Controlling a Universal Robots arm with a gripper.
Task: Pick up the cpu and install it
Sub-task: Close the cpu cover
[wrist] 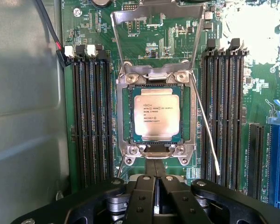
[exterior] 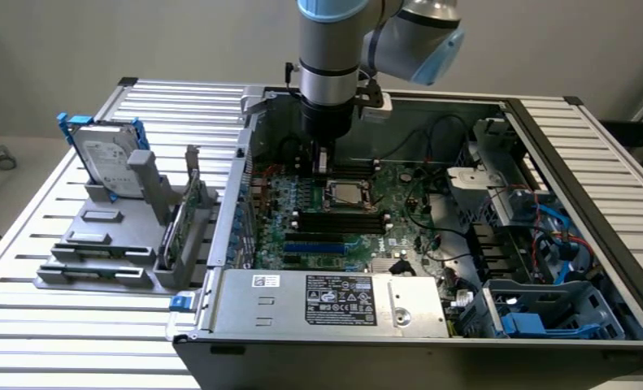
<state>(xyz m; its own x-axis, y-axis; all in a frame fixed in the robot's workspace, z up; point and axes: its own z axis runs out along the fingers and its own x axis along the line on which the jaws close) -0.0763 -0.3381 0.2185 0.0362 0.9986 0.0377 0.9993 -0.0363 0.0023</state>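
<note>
Arm: we see the arm (exterior: 330, 49) reaching down from above into the open case (exterior: 408, 367), over the far part of the board (exterior: 408, 231).
Fingers: the fingers (wrist: 151, 169) are pressed together, and we see nothing between them. Their tips hang over one edge of the socket (wrist: 125, 116). We cannot tell whether they touch it.
Cpu: the cpu (wrist: 156, 114) lies flat in the socket with its silver top and printed text facing up. It is not held. In the exterior view it sits near the middle of the board (exterior: 340, 193).
Socket plate: the metal plate (wrist: 156, 18) stands open at the socket edge opposite the fingers.
Lever: a thin lever (wrist: 206, 128) is free and slants beside the socket.
Memory slots: long black slots (wrist: 91, 121) run along two opposite sides of the socket.
Power supply: a grey box with a label (exterior: 337, 299) sits against the case wall nearest the exterior camera.
Case: it lies open on the table (exterior: 39, 325), reaching the table edge farthest from the exterior camera, toward the exterior view's right.
Hard drive: the drive (exterior: 110, 158) stands upright in a blue bracket on a grey holder (exterior: 99, 248). It is beside the case, toward the exterior view's left, well apart from the fingers.
Table: it is made of metal slats.
</note>
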